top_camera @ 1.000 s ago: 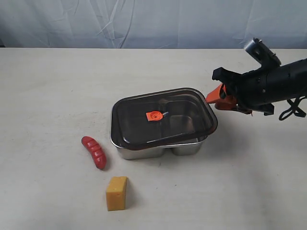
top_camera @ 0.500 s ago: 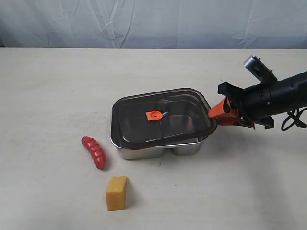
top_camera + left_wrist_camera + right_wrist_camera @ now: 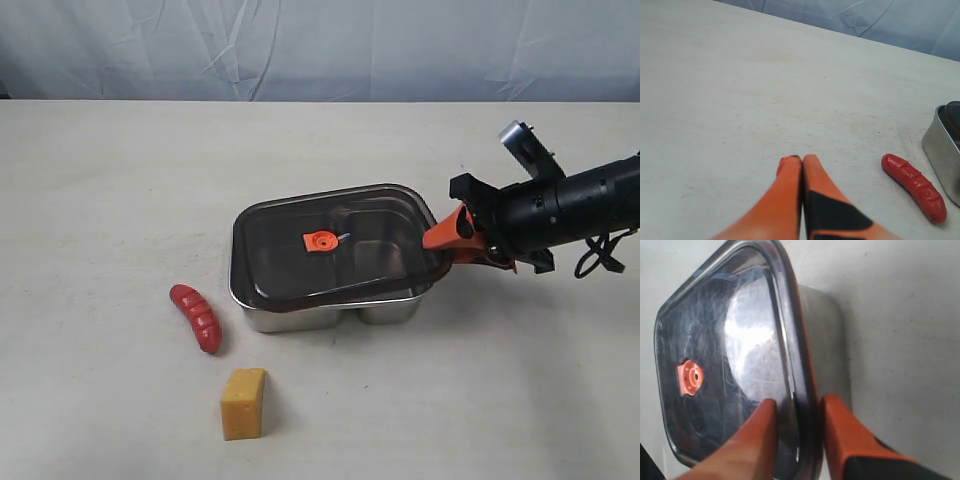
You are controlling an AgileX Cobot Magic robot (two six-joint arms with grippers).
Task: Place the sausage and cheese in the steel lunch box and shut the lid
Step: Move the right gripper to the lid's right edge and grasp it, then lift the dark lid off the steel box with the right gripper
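Two arms, only one at the box. Right gripper [image 3: 437,240] reaches in from the right and sits at the right-hand short edge of the lid [image 3: 375,262]. In the right wrist view its orange fingers [image 3: 837,427] are parted and straddle the lid's rim, one over the dark top and one outside the edge (a sliver of gap shows each side, so no firm clamp). Lid lies on top of the steel lunch box [image 3: 300,320], with the orange valve [image 3: 320,241] at its centre. Both compartments are dimly seen through it.

Sausage [image 3: 196,317] lies on the table [image 3: 120,180] left of the box, near it but not touching. Cheese [image 3: 243,403] stands upright on the table in front of the box, apart from it and from the sausage.

Left gripper [image 3: 800,160] is out of the exterior view. Its wrist view shows the fingertips pressed together with nothing between them, over bare table, with the sausage [image 3: 914,186] and a corner of the box [image 3: 942,150] beyond.
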